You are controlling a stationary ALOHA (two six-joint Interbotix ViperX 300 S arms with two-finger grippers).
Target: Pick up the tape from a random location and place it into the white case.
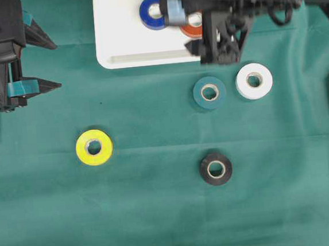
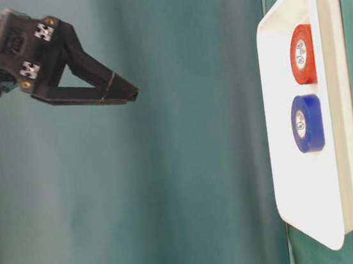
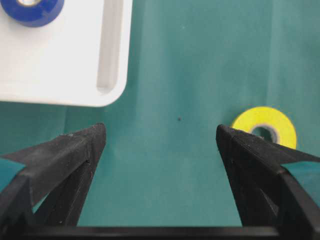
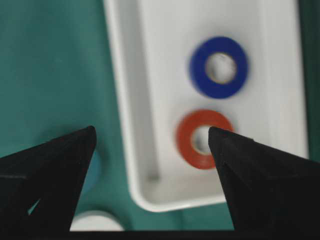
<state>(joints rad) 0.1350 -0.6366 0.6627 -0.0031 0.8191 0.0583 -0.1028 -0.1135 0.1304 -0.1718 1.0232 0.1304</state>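
Observation:
The white case (image 1: 123, 46) lies at the top middle of the green cloth with a blue tape (image 1: 154, 13) and a red tape (image 1: 192, 25) inside it. On the cloth lie a yellow tape (image 1: 94, 147), a teal tape (image 1: 209, 92), a white tape (image 1: 254, 80) and a black tape (image 1: 216, 168). My right gripper (image 4: 151, 132) hangs open and empty high above the case's near right corner (image 4: 150, 195), with the red tape (image 4: 187, 142) beside its right finger. My left gripper (image 3: 161, 132) is open and empty at the far left, the yellow tape (image 3: 260, 117) past its right finger.
The right arm (image 1: 257, 0) crosses the top of the overhead view and hides part of the case and the red tape. Seen from table level, the right gripper (image 2: 130, 94) stands well off the case (image 2: 289, 157). Green cloth (image 1: 161, 215) covers the table.

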